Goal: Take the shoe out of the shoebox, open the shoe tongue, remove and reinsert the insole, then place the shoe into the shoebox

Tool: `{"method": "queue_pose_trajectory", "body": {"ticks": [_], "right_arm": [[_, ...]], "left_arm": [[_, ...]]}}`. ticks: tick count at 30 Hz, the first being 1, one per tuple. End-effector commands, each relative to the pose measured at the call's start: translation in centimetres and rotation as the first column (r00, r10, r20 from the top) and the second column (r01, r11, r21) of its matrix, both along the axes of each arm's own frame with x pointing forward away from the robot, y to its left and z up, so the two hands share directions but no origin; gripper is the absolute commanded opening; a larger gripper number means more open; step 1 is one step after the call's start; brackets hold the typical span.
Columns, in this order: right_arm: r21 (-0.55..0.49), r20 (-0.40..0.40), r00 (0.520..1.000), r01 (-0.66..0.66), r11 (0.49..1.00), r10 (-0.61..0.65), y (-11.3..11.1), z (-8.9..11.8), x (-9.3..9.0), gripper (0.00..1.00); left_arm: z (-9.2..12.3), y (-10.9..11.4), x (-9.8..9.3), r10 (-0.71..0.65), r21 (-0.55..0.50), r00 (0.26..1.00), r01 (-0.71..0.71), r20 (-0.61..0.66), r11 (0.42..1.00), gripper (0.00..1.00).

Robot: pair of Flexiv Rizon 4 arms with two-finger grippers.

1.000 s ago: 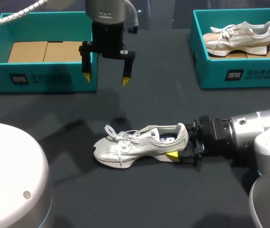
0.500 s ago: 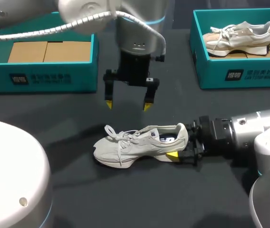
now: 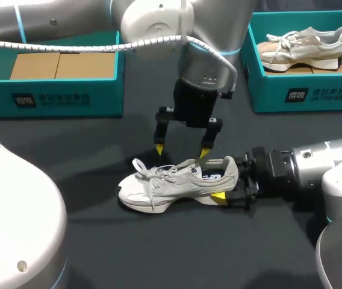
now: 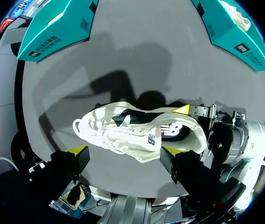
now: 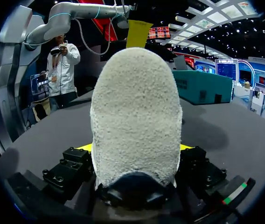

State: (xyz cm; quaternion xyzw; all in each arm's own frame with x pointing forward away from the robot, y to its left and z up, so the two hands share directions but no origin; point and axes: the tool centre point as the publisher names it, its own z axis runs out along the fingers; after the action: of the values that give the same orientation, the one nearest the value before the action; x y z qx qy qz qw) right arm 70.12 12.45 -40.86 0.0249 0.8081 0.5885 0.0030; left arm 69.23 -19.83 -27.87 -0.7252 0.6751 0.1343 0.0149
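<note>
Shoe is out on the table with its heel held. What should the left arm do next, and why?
Probably lower the left gripper a little and close on the tongue of the shoe. Its fingers are open and hang just above the shoe's opening, touching nothing, while the right gripper clamps the heel, steadying it.

You have no print here that reads clearly. Behind the shoe [image 3: 177,183], the left shoebox [image 3: 50,99] and the right shoebox [image 3: 324,94] each carry a dark emblem and dark lettering on the front wall. The shoe's side bears a small dark logo.
</note>
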Motion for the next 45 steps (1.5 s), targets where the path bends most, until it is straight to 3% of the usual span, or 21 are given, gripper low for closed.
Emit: {"method": "queue_pose_trajectory", "body": {"ticks": [1,18,28,42,45], "right_arm": [[-0.003,0.000,1.000,0.001,1.000,-0.001,0.4,-0.2,-0.2,0.00],[-0.003,0.000,1.000,0.001,1.000,-0.001,0.4,-0.2,-0.2,0.00],[-0.003,0.000,1.000,0.001,1.000,-0.001,0.4,-0.2,-0.2,0.00],[-0.003,0.000,1.000,0.001,1.000,-0.001,0.4,-0.2,-0.2,0.00],[-0.003,0.000,1.000,0.001,1.000,-0.001,0.4,-0.2,-0.2,0.00]], "left_arm": [[-1.6,-2.1,-0.1,0.011,0.071,1.000,-0.010,-0.020,0.997,1.00],[-6.3,-2.8,-0.8,0.067,0.219,0.996,-0.054,-0.050,0.974,1.00],[-6.1,-0.5,-1.8,0.070,0.296,0.991,-0.032,-0.118,0.955,0.99],[-3.8,1.6,-2.7,0.045,0.251,0.990,-0.010,-0.134,0.968,0.43],[-3.6,1.8,-2.7,0.040,0.244,0.992,-0.011,-0.118,0.970,0.17]]}}
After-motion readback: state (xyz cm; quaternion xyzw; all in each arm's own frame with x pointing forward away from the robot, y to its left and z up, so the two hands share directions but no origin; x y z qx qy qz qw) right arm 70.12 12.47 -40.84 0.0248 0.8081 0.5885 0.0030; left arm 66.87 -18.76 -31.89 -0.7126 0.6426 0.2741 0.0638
